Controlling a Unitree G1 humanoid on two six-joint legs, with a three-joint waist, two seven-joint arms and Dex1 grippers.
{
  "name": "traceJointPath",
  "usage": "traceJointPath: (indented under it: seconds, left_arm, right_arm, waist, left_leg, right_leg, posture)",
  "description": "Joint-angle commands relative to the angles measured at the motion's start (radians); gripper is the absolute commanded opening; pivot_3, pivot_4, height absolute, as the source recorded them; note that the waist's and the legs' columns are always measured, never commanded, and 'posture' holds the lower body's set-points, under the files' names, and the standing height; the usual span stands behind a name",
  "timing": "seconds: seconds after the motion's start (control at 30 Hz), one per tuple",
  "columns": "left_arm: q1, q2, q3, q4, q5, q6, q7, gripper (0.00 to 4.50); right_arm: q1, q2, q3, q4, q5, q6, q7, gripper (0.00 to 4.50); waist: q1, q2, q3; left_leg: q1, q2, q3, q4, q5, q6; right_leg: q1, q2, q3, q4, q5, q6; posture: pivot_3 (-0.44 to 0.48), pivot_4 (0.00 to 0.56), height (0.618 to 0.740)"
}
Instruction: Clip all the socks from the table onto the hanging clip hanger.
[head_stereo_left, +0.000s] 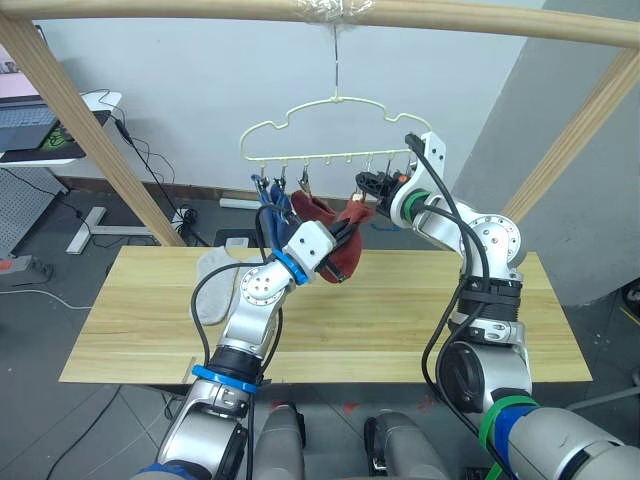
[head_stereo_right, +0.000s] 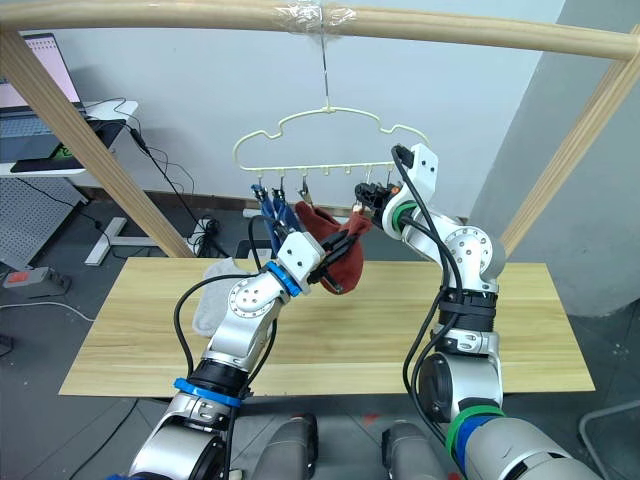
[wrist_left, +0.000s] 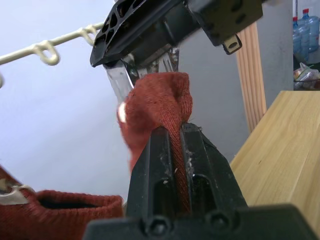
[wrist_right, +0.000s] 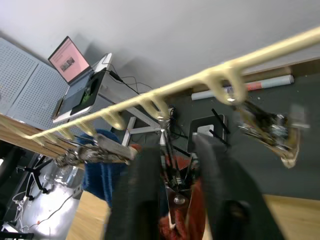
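Observation:
The pale-yellow clip hanger (head_stereo_left: 290, 112) hangs from a wooden pole. Blue socks (head_stereo_left: 278, 208) and one rust-red sock (head_stereo_left: 312, 208) hang from its left clips. My left gripper (head_stereo_left: 350, 230) is shut on a second red sock (head_stereo_left: 340, 258), lifting its cuff (wrist_left: 160, 100) up to a metal clip (wrist_right: 172, 182). My right gripper (head_stereo_left: 372, 185) is opening around that clip, whose jaws stand apart around the cuff. Light grey socks (head_stereo_left: 213, 285) lie on the table (head_stereo_left: 420, 330) at its far left.
The wooden pole frame (head_stereo_left: 450, 15) spans overhead, with slanted legs at both sides of the table. A desk with a laptop (head_stereo_left: 30, 125) stands at the back left. Another clip at the hanger's right end (wrist_right: 265, 127) hangs free.

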Motion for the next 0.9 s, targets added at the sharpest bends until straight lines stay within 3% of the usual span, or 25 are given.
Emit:
traceJointPath:
  seconds: [0.03, 0.17, 0.23, 0.3, 0.57, 0.77, 0.8, 0.9]
  left_arm:
    - [-0.012, -0.002, -0.005, -0.028, -0.002, -0.024, -0.002, 0.0]
    - [-0.007, -0.004, -0.013, -0.025, -0.002, -0.015, -0.011, 0.0]
    - [-0.008, -0.006, -0.016, -0.021, -0.004, 0.0, -0.014, 0.0]
    - [-0.011, -0.01, -0.017, -0.018, -0.018, 0.02, -0.025, 0.0]
    - [-0.03, -0.039, 0.026, -0.005, -0.124, 0.16, -0.068, 2.28]
    - [0.045, 0.028, 0.095, -0.11, -0.241, 0.34, -0.126, 3.93]
    - [0.065, 0.048, 0.109, -0.148, -0.275, 0.394, -0.141, 4.36]
    - [0.132, 0.146, 0.13, -0.286, -0.326, 0.541, -0.174, 4.46]
  right_arm:
    - [-0.009, -0.014, 0.013, -0.042, 0.017, -0.003, 0.018, 2.63]
    - [0.003, -0.046, 0.037, -0.081, 0.01, -0.009, 0.042, 3.98]
    - [0.016, -0.093, 0.072, -0.133, -0.003, -0.028, 0.08, 4.45]
    - [0.04, -0.156, 0.127, -0.2, -0.025, -0.049, 0.131, 4.45]
    - [0.211, -0.345, 0.23, -0.478, -0.069, -0.099, 0.239, 4.5]
    - [0.359, -0.391, 0.299, -0.544, -0.187, -0.24, 0.25, 4.5]
    - [0.372, -0.39, 0.316, -0.539, -0.213, -0.271, 0.249, 4.5]
    - [0.405, -0.361, 0.352, -0.535, -0.266, -0.337, 0.232, 4.5]
  waist:
    - [-0.001, 0.0, 0.0]
    - [-0.001, 0.0, 0.0]
    - [0.0, 0.0, 0.0]
    - [0.0, 0.0, 0.0]
    - [-0.016, 0.0, 0.0]
    - [-0.042, 0.0, 0.0]
    - [-0.045, 0.0, 0.0]
    - [-0.056, 0.0, 0.0]
  left_leg:
    - [0.0, 0.0, 0.0, 0.0, 0.0, 0.0]
    - [0.0, 0.0, 0.0, 0.0, 0.0, 0.0]
    - [0.0, 0.0, 0.0, 0.0, 0.0, 0.0]
    - [-0.001, 0.0, 0.0, 0.0, 0.0, 0.0]
    - [-0.001, 0.0, 0.0, 0.0, 0.0, 0.0]
    - [0.0, 0.0, 0.0, 0.001, 0.0, 0.0]
    - [0.0, 0.0, 0.0, 0.001, 0.0, 0.0]
    - [0.001, 0.001, 0.0, 0.001, 0.0, 0.0]
  right_leg:
    - [0.0, 0.0, 0.0, 0.0, 0.0, 0.0]
    - [0.0, 0.0, 0.0, 0.0, 0.0, 0.0]
    - [0.0, 0.0, 0.0, 0.0, 0.0, 0.0]
    - [0.0, 0.0, 0.0, 0.0, 0.0, 0.0]
    - [0.0, 0.0, 0.0, 0.0, -0.001, 0.002]
    - [0.0, 0.0, 0.001, 0.0, -0.002, 0.003]
    - [0.0, 0.001, 0.001, 0.001, -0.002, 0.003]
    - [0.0, 0.001, 0.001, 0.002, -0.002, 0.003]
  posture:
    - [0.021, 0.179, 0.74]
    - [0.013, 0.173, 0.74]
    - [0.009, 0.171, 0.74]
    - [0.001, 0.172, 0.74]
    - [-0.025, 0.165, 0.74]
    - [-0.029, 0.162, 0.74]
    - [-0.029, 0.162, 0.74]
    - [-0.012, 0.168, 0.74]
